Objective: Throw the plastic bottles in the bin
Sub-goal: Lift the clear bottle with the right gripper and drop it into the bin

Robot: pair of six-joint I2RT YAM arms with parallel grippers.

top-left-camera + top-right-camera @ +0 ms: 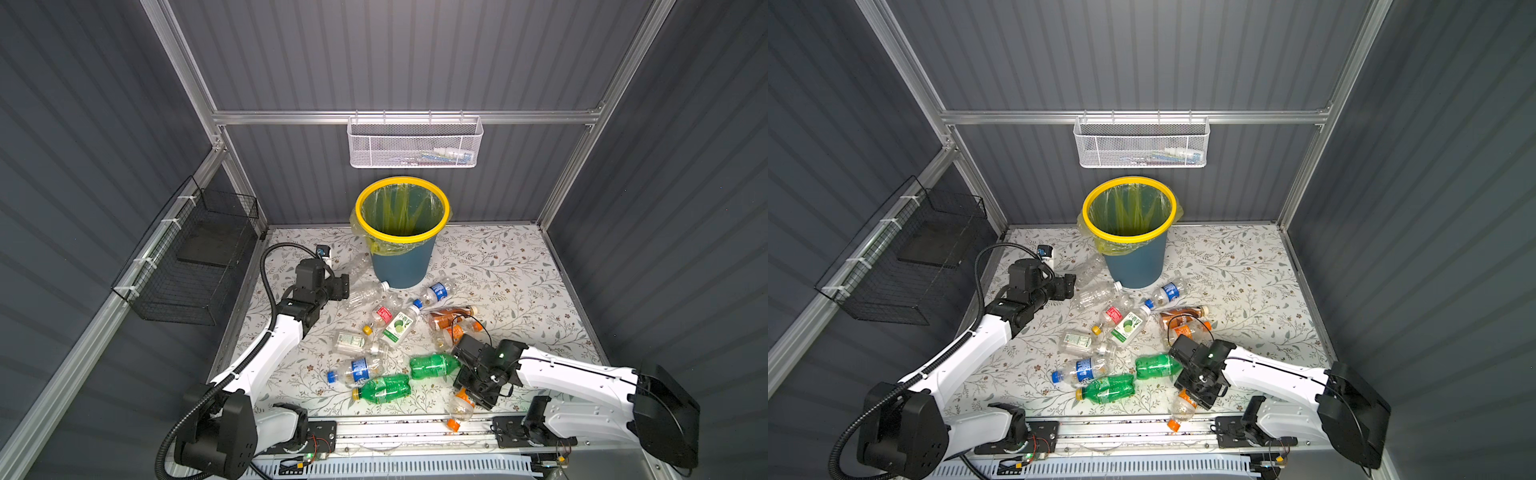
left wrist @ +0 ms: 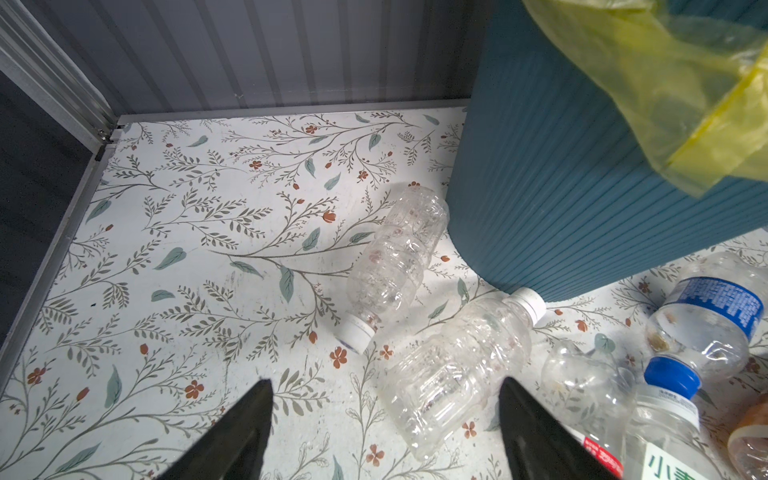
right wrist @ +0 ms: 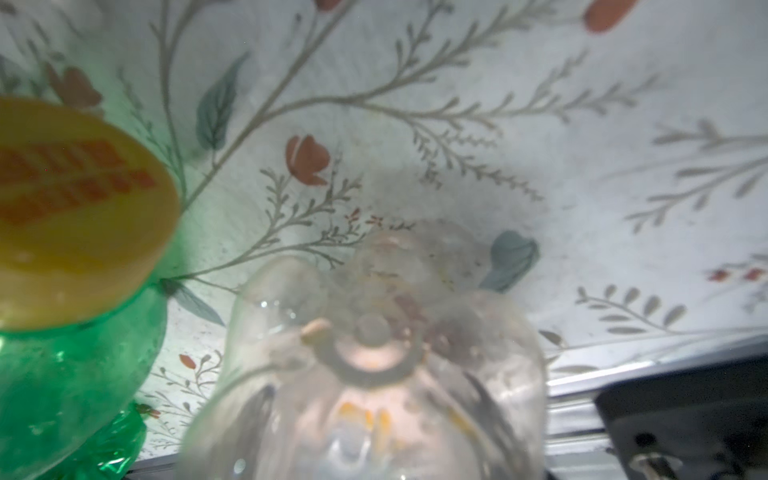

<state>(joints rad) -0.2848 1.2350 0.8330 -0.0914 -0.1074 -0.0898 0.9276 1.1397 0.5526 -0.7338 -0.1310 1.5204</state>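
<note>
Floral tabletop (image 1: pixel 519 270): bottles (image 1: pixel 397 328) scattered, bin (image 1: pixel 401 266) standing.

bin (image 1: pixel 401 266): upright, back centre | bottles (image 1: pixel 398 328): lying strewn before it | right hand (image 1: pixel 476 397): over orange-capped bottle (image 1: pixel 462 411)

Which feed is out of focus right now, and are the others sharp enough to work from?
Right wrist view: soft throughout, the clear bottle close to the lens and the green bottle both blurred. Left wrist view: sharp, the bin throwing a shadow on the table. Both top views: crisp, no strong glare.
</note>
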